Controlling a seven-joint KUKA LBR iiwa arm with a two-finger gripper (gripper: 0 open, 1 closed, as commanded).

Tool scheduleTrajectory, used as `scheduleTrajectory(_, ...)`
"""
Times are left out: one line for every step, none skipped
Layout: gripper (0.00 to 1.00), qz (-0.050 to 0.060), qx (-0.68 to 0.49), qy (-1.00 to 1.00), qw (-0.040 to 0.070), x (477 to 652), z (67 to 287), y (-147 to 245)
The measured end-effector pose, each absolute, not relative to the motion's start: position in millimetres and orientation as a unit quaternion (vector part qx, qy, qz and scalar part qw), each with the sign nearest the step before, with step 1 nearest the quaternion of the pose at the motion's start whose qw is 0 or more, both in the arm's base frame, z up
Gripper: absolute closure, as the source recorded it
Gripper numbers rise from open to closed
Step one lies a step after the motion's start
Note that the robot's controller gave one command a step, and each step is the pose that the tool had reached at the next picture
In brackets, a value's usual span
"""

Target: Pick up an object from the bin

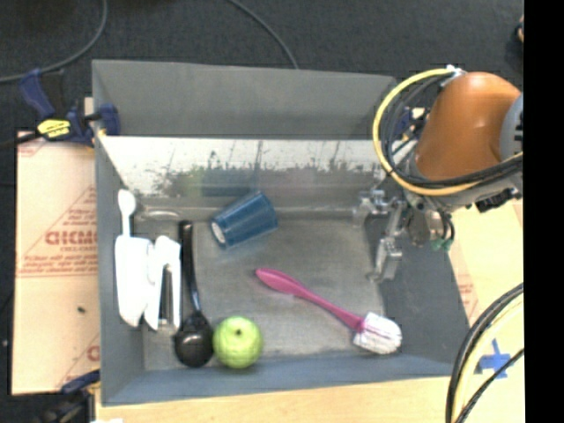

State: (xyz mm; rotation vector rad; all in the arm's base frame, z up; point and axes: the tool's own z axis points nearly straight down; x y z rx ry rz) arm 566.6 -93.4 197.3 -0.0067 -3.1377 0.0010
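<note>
— Closest to us in the bin [264, 384], we've got a green apple [238, 342] touching the black ladle [193, 344].

— And right of them, the pink brush [322, 305], with its white head towards the right wall.

— White plastic pieces [141, 276] on the left. And the gripper [385, 258]?

— It hangs by the right wall, just beyond that brush head. Whether it's spread or closed up, we can't tell.

— Farthest back, we see a blue cup [244, 219] on its side.

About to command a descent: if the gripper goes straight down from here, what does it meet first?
Probably bare bin floor by the right wall; the gripper looks just clear of the pink brush, though depth is unclear.
</note>
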Motion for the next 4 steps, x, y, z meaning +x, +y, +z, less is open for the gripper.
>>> scheduleTrajectory(0.0,0.001,-0.001,-1.0,-0.002,568.1,202,-93)
scheduleTrajectory(0.0,0.0,-0.045,-0.999,-0.003,591.4,123,-99)
scheduleTrajectory(0.0,0.001,-0.09,-0.996,-0.005,580.1,127,-146)
scheduleTrajectory(0.0,0.001,-0.049,-0.999,-0.005,598.6,100,-63)
